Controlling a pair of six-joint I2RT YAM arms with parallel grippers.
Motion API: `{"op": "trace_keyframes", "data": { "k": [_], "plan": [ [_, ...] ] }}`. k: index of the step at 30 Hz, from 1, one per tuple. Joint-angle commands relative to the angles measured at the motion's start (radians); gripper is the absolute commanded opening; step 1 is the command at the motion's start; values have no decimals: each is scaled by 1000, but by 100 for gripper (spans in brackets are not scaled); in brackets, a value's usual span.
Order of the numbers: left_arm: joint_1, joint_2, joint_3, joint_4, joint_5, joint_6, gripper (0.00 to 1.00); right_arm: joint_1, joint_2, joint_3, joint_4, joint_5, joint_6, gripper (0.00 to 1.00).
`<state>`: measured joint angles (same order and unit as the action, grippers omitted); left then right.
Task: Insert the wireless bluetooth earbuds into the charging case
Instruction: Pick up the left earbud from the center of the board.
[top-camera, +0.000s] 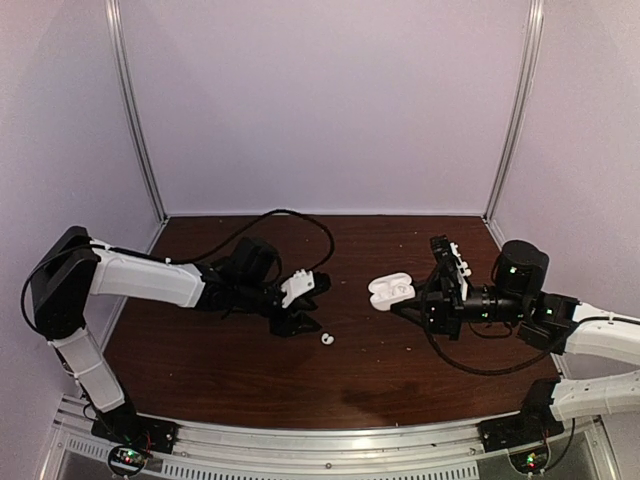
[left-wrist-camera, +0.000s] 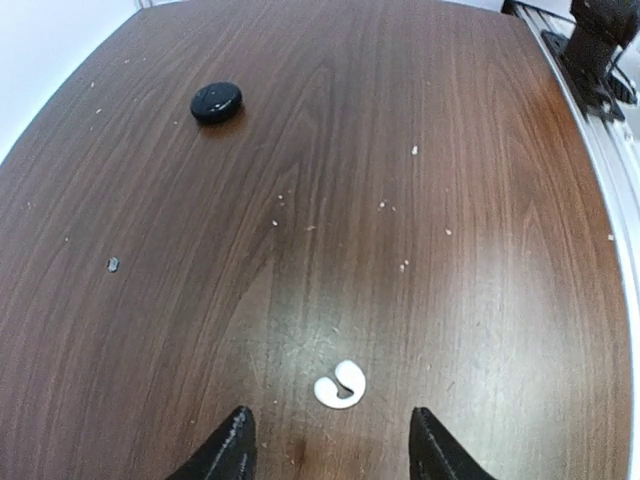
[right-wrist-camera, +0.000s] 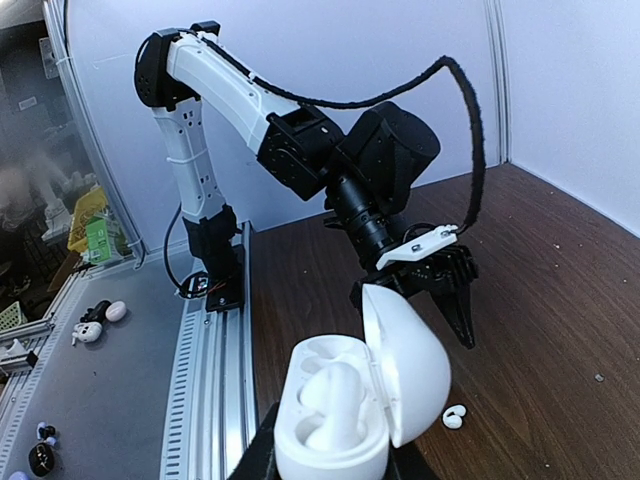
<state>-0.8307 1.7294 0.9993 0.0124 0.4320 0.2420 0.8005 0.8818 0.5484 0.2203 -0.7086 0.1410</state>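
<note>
A white C-shaped earbud (left-wrist-camera: 340, 385) lies on the dark wood table (left-wrist-camera: 400, 150), just ahead of my left gripper (left-wrist-camera: 332, 452) and centred between its two black fingertips (left-wrist-camera: 235, 445). That gripper is open and empty, hovering low over the bud. From above, the earbud (top-camera: 327, 338) sits just right of the left gripper (top-camera: 300, 318). My right gripper (top-camera: 412, 302) is shut on the white charging case (top-camera: 390, 290), held off the table with its lid swung open. In the right wrist view the case (right-wrist-camera: 330, 420) fills the foreground, and the earbud (right-wrist-camera: 454, 416) lies on the table beyond it.
A black round puck-like case (left-wrist-camera: 216, 101) rests on the table far ahead of the left gripper. A black cable (top-camera: 300, 222) loops over the back of the table. The aluminium rail (right-wrist-camera: 205, 380) runs along the near edge. Small items (right-wrist-camera: 100, 318) lie on the floor beyond it.
</note>
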Motion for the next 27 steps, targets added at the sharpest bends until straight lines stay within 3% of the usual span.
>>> {"op": "trace_keyframes", "data": {
  "k": [1, 10, 27],
  "plan": [
    [-4, -24, -60, 93, 12, 323, 54, -4, -13, -12, 26, -17, 2, 0],
    [-11, 117, 47, -39, 47, 498, 46, -4, -17, -14, 21, -10, 5, 0],
    [-39, 246, 136, -126, 0, 550, 34, -5, -6, -24, 29, -8, 4, 0]
  ]
}}
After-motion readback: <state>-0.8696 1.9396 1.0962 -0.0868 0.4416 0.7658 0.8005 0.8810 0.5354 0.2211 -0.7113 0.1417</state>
